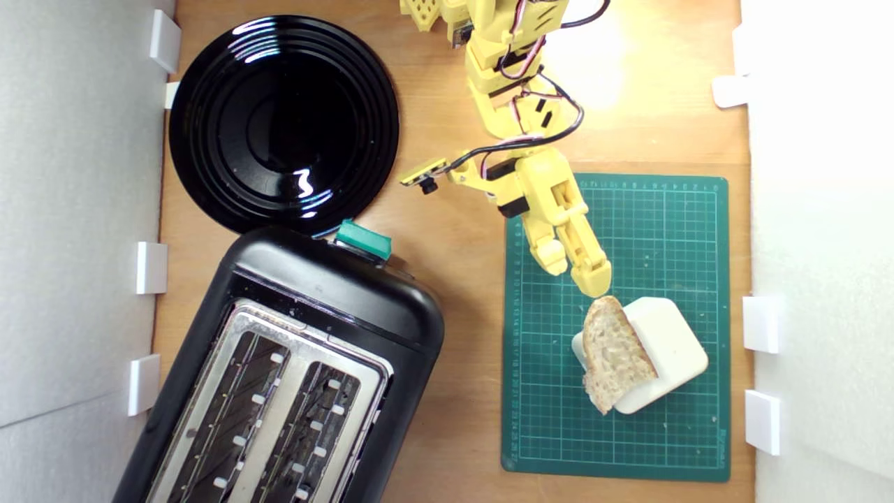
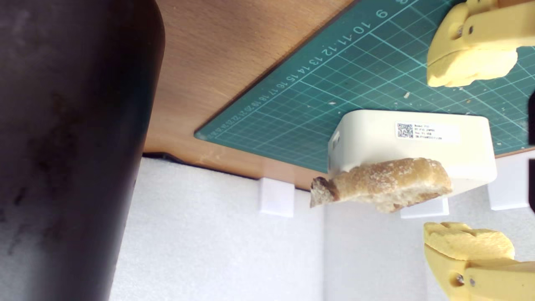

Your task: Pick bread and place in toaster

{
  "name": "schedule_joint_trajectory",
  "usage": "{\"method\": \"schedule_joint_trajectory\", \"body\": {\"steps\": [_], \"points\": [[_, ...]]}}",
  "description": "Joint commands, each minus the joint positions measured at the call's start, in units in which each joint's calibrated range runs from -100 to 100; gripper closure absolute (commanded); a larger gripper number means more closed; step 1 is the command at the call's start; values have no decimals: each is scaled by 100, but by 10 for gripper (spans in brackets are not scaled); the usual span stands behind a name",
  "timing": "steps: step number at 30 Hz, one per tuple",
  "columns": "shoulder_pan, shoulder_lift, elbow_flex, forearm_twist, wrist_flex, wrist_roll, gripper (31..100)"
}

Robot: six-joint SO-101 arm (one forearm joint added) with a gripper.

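Two toaster (image 1: 279,377) slots bare; bread (image 1: 614,353) atop cream block (image 1: 670,346).

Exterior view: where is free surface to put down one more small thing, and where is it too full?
Free: the green mat below the cream block, and the wood strip between toaster and mat. Crowded: the exterior view's left, where the black plate meets the toaster, and around the bread, with the open claw just above it.

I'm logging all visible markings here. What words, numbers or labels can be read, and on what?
"9", "10", "11", "12", "13", "14", "15", "16": ruler numbers along the green cutting mat's edge; the higher ones blur.
White sticker on the cream block: a QR code and small print, too small to read.
Toaster, black plate: no text visible.
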Motion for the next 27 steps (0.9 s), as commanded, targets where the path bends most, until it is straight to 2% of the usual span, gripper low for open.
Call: {"method": "schedule_joint_trajectory", "body": {"steps": [1,15,20,27], "points": [[-109,-41,-299,23,-207,32,320],[-286,334,-971,14,-199,38,321],[-310,409,-1089,14,-199,168,349],[-318,600,-1398,14,-190,189,349]]}}
